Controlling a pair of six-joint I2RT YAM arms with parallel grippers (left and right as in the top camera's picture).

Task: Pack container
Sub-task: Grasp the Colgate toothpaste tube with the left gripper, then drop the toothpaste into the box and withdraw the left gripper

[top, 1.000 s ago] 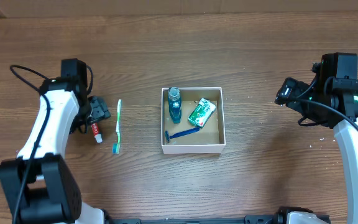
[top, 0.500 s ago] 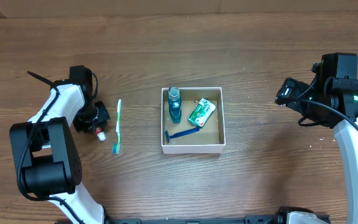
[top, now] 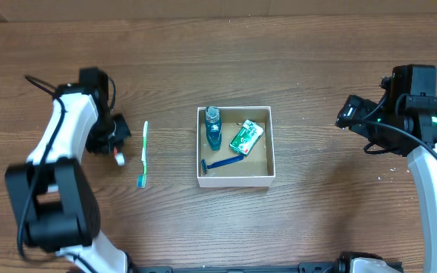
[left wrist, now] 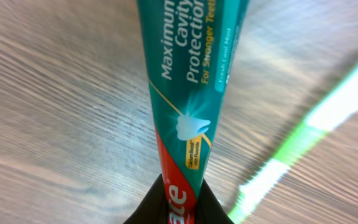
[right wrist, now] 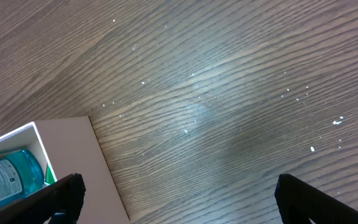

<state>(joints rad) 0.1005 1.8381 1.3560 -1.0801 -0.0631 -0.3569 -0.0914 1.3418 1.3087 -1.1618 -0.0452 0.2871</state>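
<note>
The container [top: 234, 180], a shallow white-walled box with a brown floor, sits mid-table. It holds a blue mouthwash bottle [top: 213, 127], a green packet [top: 246, 136] and a blue razor [top: 222, 163]. To its left, my left gripper [top: 114, 139] is shut on a toothpaste tube [top: 118, 155]. The left wrist view shows the teal and red tube [left wrist: 188, 93] clamped between the black fingers of the left gripper [left wrist: 180, 202]. A green and white toothbrush [top: 143, 155] lies just right of the tube. My right gripper [top: 347, 112] hangs open and empty, well right of the box.
The right wrist view shows bare wood between the open right gripper [right wrist: 179, 199] fingers, with the container's wall [right wrist: 73, 168] and the mouthwash bottle [right wrist: 11, 174] at lower left. The toothbrush [left wrist: 303, 130] shows blurred beside the tube in the left wrist view.
My left gripper has closed on the toothpaste tube, and the left arm has shifted its pose above it. The right arm has not moved.
</note>
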